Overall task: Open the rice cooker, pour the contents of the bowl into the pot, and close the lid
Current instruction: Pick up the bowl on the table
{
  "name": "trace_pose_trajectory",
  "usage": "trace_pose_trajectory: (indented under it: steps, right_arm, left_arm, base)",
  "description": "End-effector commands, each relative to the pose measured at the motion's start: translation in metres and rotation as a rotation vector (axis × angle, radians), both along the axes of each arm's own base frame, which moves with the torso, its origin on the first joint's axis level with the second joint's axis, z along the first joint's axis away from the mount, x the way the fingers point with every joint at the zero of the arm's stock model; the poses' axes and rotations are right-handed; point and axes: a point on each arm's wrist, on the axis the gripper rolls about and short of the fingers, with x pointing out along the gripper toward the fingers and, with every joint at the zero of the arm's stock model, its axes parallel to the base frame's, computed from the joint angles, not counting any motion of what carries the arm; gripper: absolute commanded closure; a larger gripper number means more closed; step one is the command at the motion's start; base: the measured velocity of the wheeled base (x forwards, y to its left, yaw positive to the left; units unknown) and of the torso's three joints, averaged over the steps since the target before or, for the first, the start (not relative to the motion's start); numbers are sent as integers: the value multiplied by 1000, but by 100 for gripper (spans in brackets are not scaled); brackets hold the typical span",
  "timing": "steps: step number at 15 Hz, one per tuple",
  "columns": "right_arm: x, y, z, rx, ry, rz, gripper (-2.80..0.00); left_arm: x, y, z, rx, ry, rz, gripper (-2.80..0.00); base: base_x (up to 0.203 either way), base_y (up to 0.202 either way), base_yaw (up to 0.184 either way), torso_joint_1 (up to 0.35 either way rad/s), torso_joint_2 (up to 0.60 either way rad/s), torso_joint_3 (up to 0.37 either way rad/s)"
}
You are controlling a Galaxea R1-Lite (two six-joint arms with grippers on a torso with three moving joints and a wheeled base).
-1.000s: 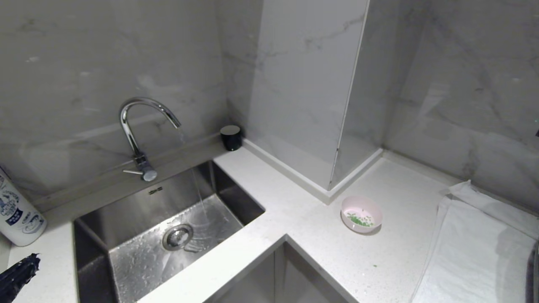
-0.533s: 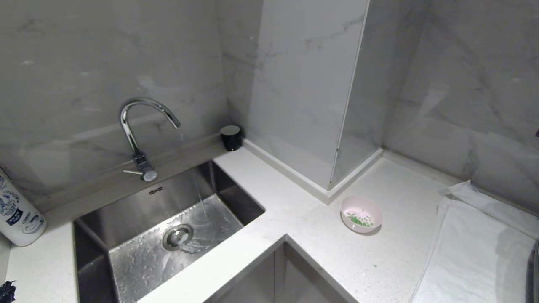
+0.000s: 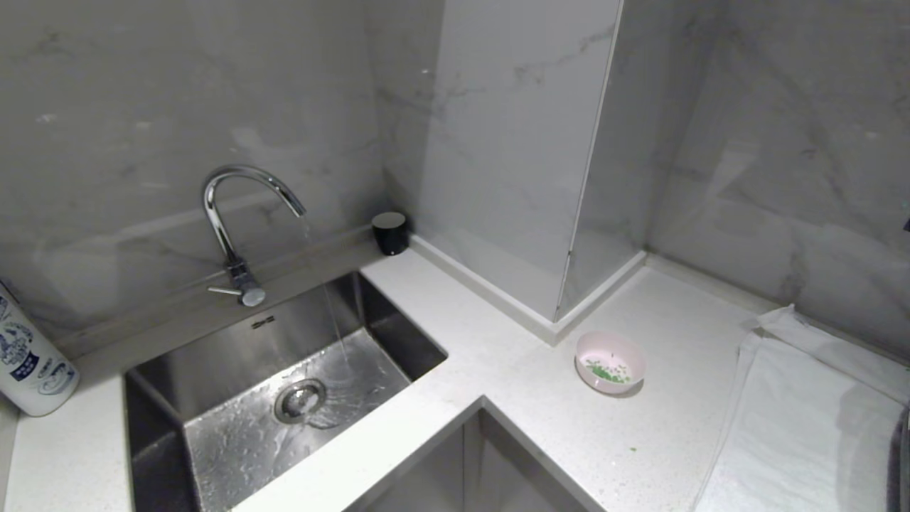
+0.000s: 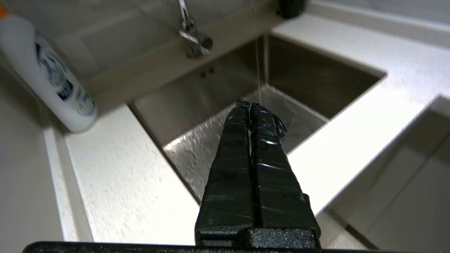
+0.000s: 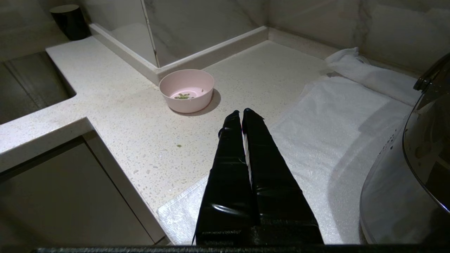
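Observation:
The small pink bowl [image 3: 610, 363] stands on the white counter near the wall corner, with the green bits [image 3: 606, 371] scattered inside it. The right wrist view also shows the bowl [image 5: 186, 90] and its green bits [image 5: 182, 95]. My right gripper [image 5: 240, 111] is shut and empty, hovering over the towel's edge a short way in front of the bowl. My left gripper [image 4: 249, 103] is shut and empty, held above the front of the sink [image 4: 316, 80]. Neither gripper shows in the head view. The rice cooker and its lid show in part at the right edge of the right wrist view; its pot is out of view.
Water runs from the faucet [image 3: 234, 213] into the steel sink [image 3: 398, 320]. A white bottle [image 3: 28, 363] stands at the far left and a black cup [image 3: 390, 232] at the back. A white towel [image 3: 803, 419] covers the right counter, under the rice cooker.
The left gripper's black tip, at the lower left edge of the head view a second ago, has sunk out of that view. The bowl and the rest have not moved.

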Motion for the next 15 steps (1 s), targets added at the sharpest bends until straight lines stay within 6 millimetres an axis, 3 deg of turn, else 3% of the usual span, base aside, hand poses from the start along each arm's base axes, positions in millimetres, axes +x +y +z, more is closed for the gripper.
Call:
trace_pose_trajectory:
  steps: [1,12,15]
  right_arm:
    - [0,0,0,0,0,0,0]
    - [0,0,0,-17,3,1,0]
    - [4,0,5,-51,122,2,0]
  left_arm:
    - [-3,0,-11,-19,-10,-10,0]
    - [0,-1,-19,-77,20,-48,0]
    - [0,-1,-19,-78,20,-49,0]
  base:
    - [0,0,0,0,0,0]
    - [0,0,0,0,0,0]
    - [0,0,0,0,0,0]
